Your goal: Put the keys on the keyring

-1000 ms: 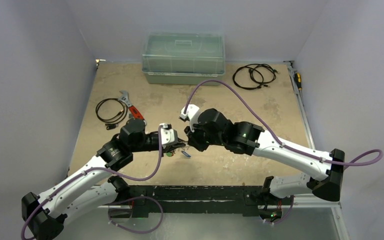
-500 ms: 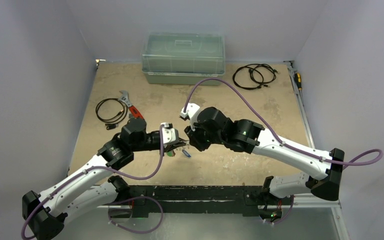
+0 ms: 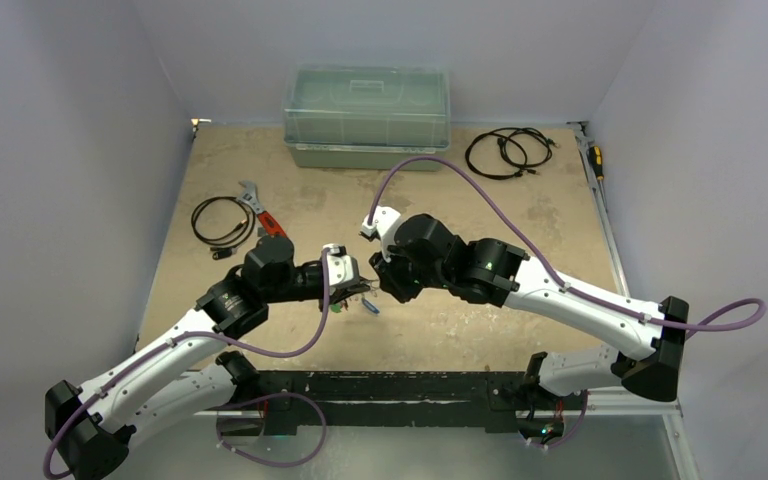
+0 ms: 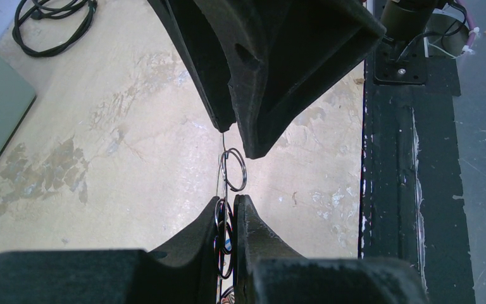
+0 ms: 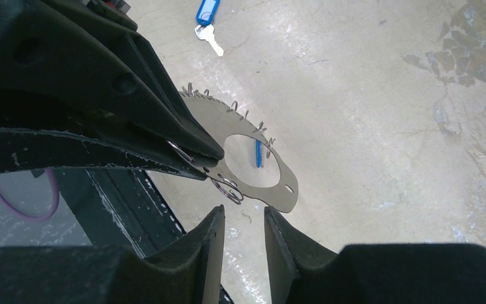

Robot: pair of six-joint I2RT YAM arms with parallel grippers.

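Clamping the keyring [image 5: 224,123], left end effector [image 4: 229,201] grips tight; right end effector [image 5: 243,212] gapes empty, blue-tagged key [image 5: 207,22] beyond it lying unthreaded.

Your keyring [image 5: 269,195]: flat silvery plate w/ a big round hole and small wire loops along its edge. It's pinched at one end in the left gripper [image 5: 210,163], up off the table. One key [image 5: 207,22], blue-tagged, lies flat on the table, well apart. A second blue tag [image 5: 259,152] shows thru the hole.
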